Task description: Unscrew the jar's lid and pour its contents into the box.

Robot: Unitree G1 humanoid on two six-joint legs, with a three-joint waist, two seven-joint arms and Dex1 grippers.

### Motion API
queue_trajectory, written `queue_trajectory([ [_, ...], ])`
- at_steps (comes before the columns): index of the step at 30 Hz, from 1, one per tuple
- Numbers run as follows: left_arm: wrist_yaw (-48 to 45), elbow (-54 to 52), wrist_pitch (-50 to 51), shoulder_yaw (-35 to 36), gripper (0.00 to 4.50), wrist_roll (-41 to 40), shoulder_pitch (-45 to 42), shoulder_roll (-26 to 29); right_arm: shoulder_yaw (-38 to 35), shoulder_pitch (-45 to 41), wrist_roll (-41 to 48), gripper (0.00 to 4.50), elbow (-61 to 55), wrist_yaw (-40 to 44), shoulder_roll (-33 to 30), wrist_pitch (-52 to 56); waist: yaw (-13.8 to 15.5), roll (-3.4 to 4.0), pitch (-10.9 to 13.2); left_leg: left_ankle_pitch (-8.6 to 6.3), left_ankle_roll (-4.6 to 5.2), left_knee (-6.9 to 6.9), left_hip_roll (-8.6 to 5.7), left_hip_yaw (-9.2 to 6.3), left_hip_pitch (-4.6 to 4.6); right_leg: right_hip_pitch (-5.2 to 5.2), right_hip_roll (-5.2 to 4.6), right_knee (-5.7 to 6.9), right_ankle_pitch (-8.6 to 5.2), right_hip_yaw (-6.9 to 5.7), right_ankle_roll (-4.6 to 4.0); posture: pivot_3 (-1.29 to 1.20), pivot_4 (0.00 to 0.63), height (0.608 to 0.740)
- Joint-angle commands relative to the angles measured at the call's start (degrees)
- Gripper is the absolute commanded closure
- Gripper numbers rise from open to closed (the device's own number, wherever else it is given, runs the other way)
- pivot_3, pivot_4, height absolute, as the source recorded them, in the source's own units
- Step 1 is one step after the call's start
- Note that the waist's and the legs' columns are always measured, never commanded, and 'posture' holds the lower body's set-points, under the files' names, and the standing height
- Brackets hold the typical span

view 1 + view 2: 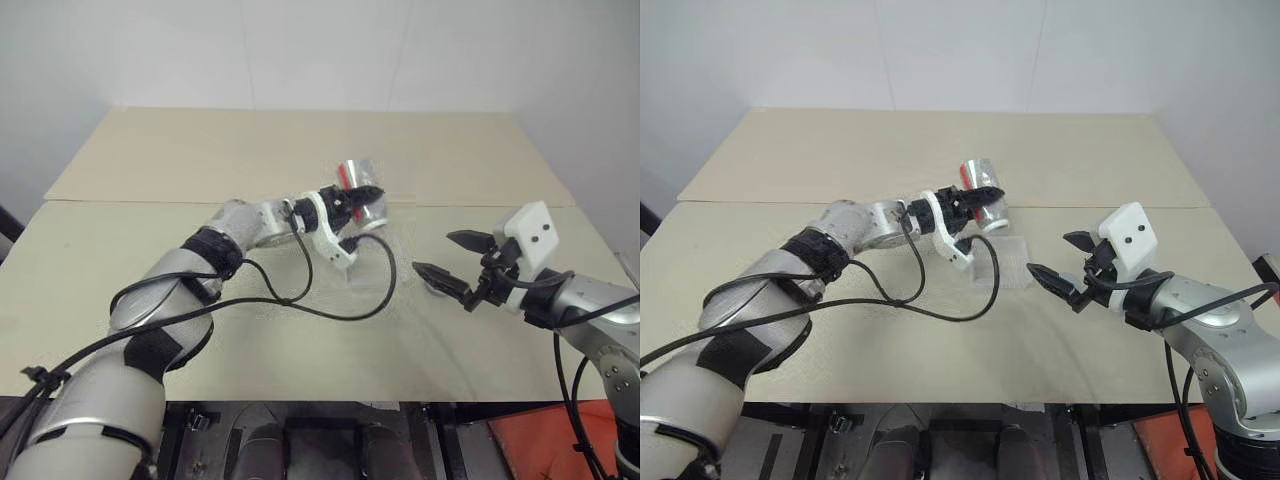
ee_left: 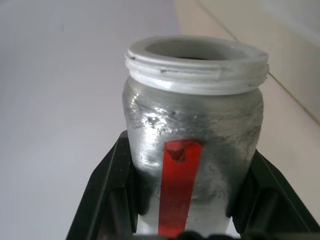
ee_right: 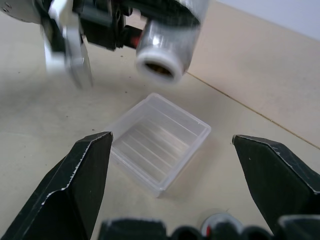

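My left gripper (image 1: 366,200) is shut on the jar (image 1: 358,172), a silvery jar with a red stripe (image 2: 178,190). The jar has no lid on, and its white threaded mouth (image 3: 158,67) tips down and sideways just above the box (image 1: 1002,262). The box (image 3: 160,142) is a clear shallow tray on the table, and its floor looks bare. The jar's contents cannot be made out inside its dark mouth. My right gripper (image 1: 432,252) is open to the right of the box, with nothing between its fingers. Just below it, the lid (image 3: 218,221) lies on the table.
The tan table (image 1: 250,150) has a seam running across it behind the box. A black cable (image 1: 330,310) loops from my left arm over the table in front of the box. A white wall stands behind the table's far edge.
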Motion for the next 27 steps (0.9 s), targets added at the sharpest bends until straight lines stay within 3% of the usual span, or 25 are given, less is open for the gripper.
queue_trajectory([
  [1, -10.0, 0.4, 2.7, 12.4, 2.59, -17.7, 1.4, -2.4, -1.7, -0.5, 0.7, 0.05, -1.0, -0.4, -0.1, -0.6, 0.0, 0.0, 0.0, 0.0, 0.0, 0.02, 0.0, 0.0, -0.01, 0.0, 0.0, 0.01, 0.0, 0.0, 0.0, 0.0, 0.15, 0.74],
  [3, -19.8, -2.3, 7.7, 19.5, 2.59, -29.5, 4.2, -5.0, -1.8, -0.5, 0.8, 0.05, -1.0, -0.4, -0.2, -0.7, 0.1, 0.01, 0.0, 0.0, 0.0, 0.03, 0.0, 0.0, -0.01, 0.01, 0.0, 0.03, 0.0, -0.01, 0.0, 0.0, 0.15, 0.74],
  [5, -29.6, -9.0, 20.5, 27.7, 2.59, -43.1, 7.7, -8.7, -2.1, -0.7, 1.1, 0.05, -0.9, -0.4, -0.2, -0.6, 0.0, 0.03, 0.0, 0.0, 0.01, 0.05, 0.0, 0.0, 0.0, 0.06, -0.01, 0.1, 0.0, -0.03, 0.0, 0.0, 0.15, 0.74],
  [7, -34.4, -15.3, 31.9, 33.2, 2.59, -51.4, 10.2, -10.9, -2.1, -0.8, 1.3, 0.05, -0.9, -0.6, -0.2, -0.5, 0.0, 0.03, 0.0, 0.0, 0.01, 0.09, 0.01, -0.03, -0.02, 0.06, -0.01, 0.2, 0.0, -0.04, 0.0, 0.0, 0.15, 0.74],
  [11, -34.3, -24.6, 49.5, 40.4, 2.59, -59.9, 13.4, -12.8, -1.7, -0.9, 1.3, 0.05, -0.8, -1.1, -0.2, -0.4, -0.6, 0.03, 0.0, 0.0, 0.01, 0.09, 0.03, -0.09, 0.01, 0.05, 0.04, 0.17, 0.0, -0.04, 0.0, 0.0, 0.15, 0.74],
  [17, -29.4, -31.3, 60.6, 44.8, 2.59, -63.0, 15.3, -13.5, -1.4, -1.1, 1.8, 0.05, -1.1, -2.0, -0.1, 0.0, -0.7, 0.03, 0.0, 0.0, 0.01, 0.09, 0.0, -0.15, 0.03, 0.1, 0.03, 0.16, 0.0, -0.03, 0.0, 0.0, 0.15, 0.74],
  [23, -33.9, -32.4, 51.4, 38.5, 2.59, -57.1, 16.9, -10.3, -1.4, -1.7, 2.4, 0.05, -1.0, -2.0, -0.1, -0.1, -0.3, 0.03, 0.0, 0.0, 0.0, 0.09, -0.02, -0.15, 0.03, 0.1, 0.03, 0.1, 0.01, -0.04, 0.0, 0.0, 0.15, 0.74],
  [27, -36.4, -25.6, 31.0, 28.7, 2.59, -45.7, 13.3, -5.3, -1.2, -2.2, 2.3, 0.05, -0.6, -1.9, -0.1, -0.4, 0.0, 0.03, 0.0, 0.0, 0.0, 0.06, -0.04, -0.12, 0.06, 0.12, 0.03, -0.01, 0.01, -0.03, -0.01, 0.0, 0.15, 0.74],
])
